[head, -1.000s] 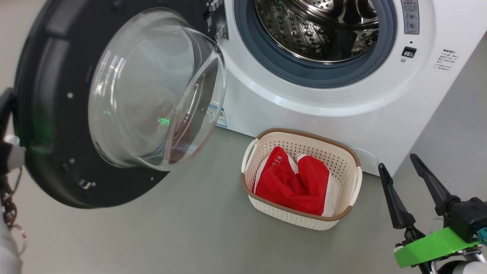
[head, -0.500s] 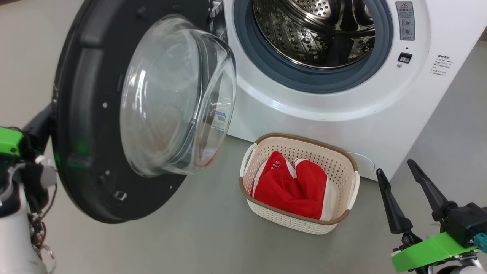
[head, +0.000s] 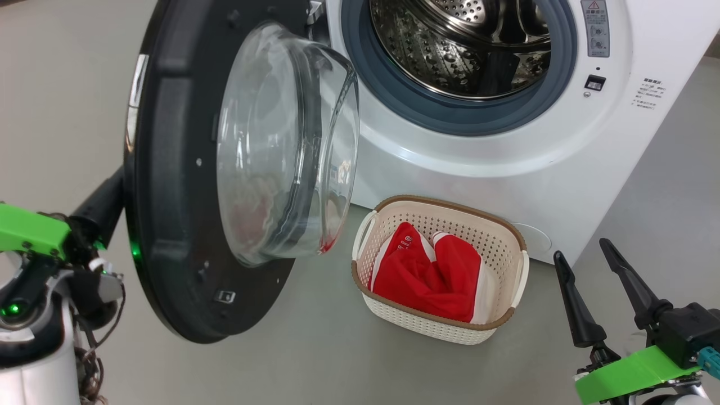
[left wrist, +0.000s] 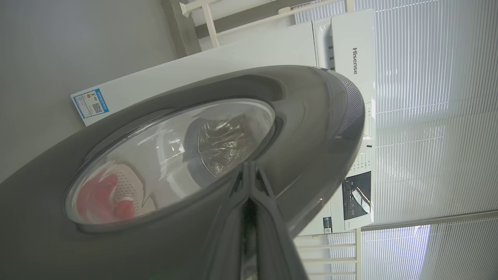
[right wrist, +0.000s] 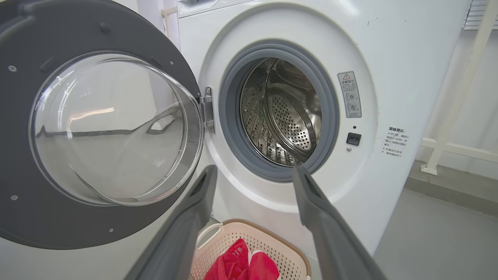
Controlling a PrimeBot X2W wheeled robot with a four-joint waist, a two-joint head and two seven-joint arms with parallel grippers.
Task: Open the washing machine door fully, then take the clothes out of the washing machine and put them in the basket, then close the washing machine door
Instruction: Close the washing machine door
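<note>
Door, place: the door [head: 169, 185] hangs from its hinge [right wrist: 208, 109] on the left of the washing machine [head: 478, 163], about half swung.
Door, handling: I judge it stiff and fairly heavy, with a slippery rim and breakable glass. It is best pushed on the black rim, far from the hinge.
Door, pointing: round, with no long axis. It stands upright, glass bowl towards the drum [head: 450, 50].
Left claw [left wrist: 249, 168]: fingers together, tips at the door's outer face.
Right claw [head: 580, 249]: fingers apart, empty, over the floor beside the basket [head: 509, 225].

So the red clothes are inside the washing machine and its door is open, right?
No. The red clothes lie in the basket, not in the washing machine; the head view shows it. Its door is open.
</note>
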